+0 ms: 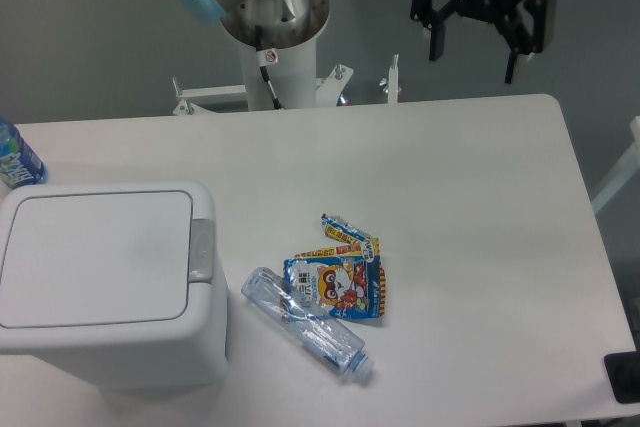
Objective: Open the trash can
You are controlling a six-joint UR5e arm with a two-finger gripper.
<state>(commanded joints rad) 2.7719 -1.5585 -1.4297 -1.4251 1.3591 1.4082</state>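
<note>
The trash can point(105, 282) is a large boxy white bin at the table's front left. Its flat lid point(95, 257) lies shut. A small grey push-button tab point(202, 250) sits at the lid's right edge. My gripper point(475, 62) hangs at the top right, above the table's far edge, far from the bin. Its two black fingers point(437, 42) are spread apart and hold nothing.
A clear empty plastic bottle point(305, 325) lies on the white table point(480, 227) just right of the bin. Snack packets point(340, 277) lie beside it. A blue-labelled bottle point(15, 157) stands at the far left edge. The arm's base column point(275, 37) stands behind the table.
</note>
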